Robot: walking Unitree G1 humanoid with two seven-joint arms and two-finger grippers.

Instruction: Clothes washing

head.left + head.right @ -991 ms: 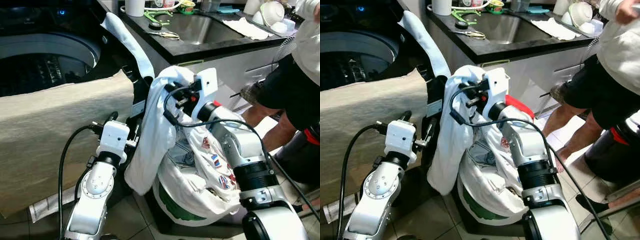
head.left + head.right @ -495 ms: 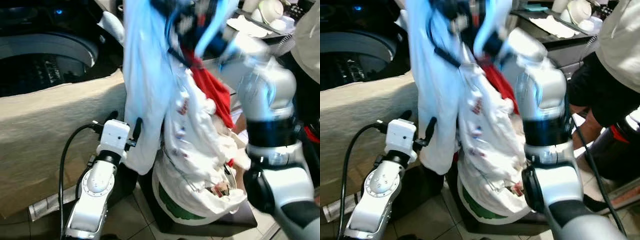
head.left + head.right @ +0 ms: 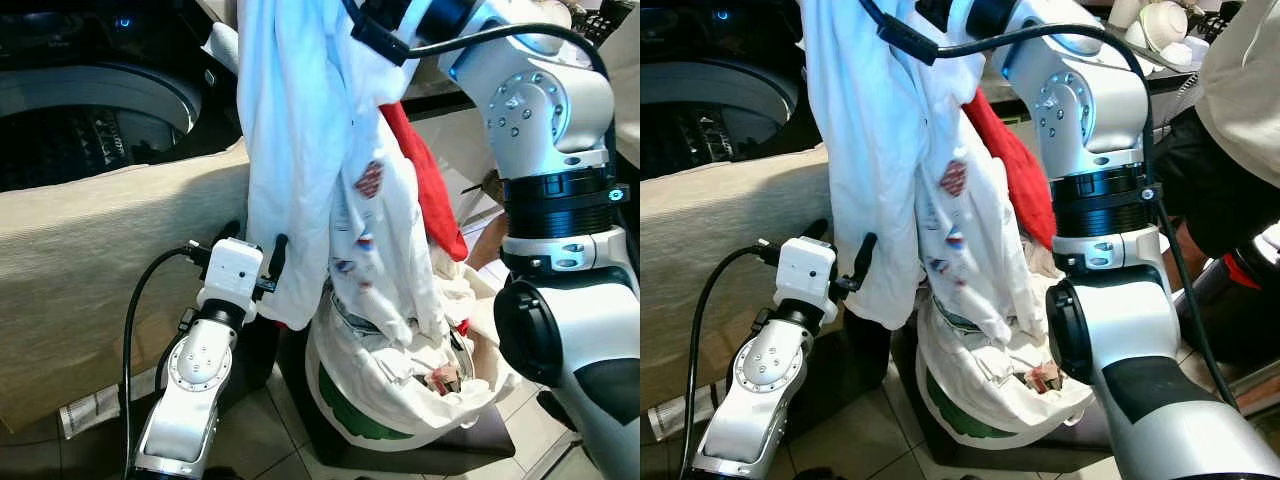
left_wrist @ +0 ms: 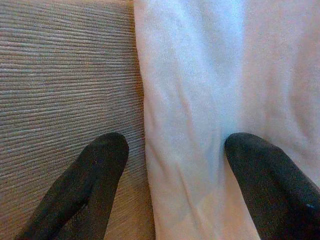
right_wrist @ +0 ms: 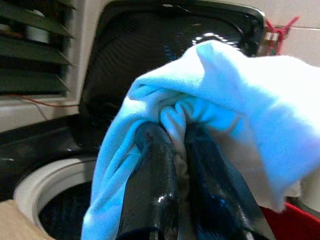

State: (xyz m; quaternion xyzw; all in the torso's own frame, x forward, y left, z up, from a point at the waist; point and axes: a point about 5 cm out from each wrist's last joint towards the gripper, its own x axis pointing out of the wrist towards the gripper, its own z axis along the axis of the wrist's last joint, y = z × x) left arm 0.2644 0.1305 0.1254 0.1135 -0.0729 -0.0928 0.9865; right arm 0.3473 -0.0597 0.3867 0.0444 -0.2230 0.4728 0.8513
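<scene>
My right gripper point(image 5: 175, 150) is shut on a bunched fold of a pale blue-white garment point(image 3: 290, 150), held high on the raised right arm point(image 3: 540, 110). The garment hangs long in front of the washer. A white printed shirt point(image 3: 375, 230) and a red garment point(image 3: 425, 190) trail from it down into the white laundry basket point(image 3: 370, 415) on the floor. My left gripper point(image 3: 257, 240) stands open by the garment's lower hem; in its wrist view its fingers point(image 4: 95, 175) straddle the white cloth without touching it. The open washer drum point(image 3: 80, 130) lies at upper left.
A beige ribbed cardboard sheet stands at the washer's front. A person point(image 3: 1240, 120) stands close on the right by the dark counter, where bowls point(image 3: 1165, 25) sit. Tiled floor point(image 3: 260, 450) shows around the basket.
My right arm has swung up from basket height, pulling the garment and the shirts up so they hang stretched. The left arm has stayed put.
</scene>
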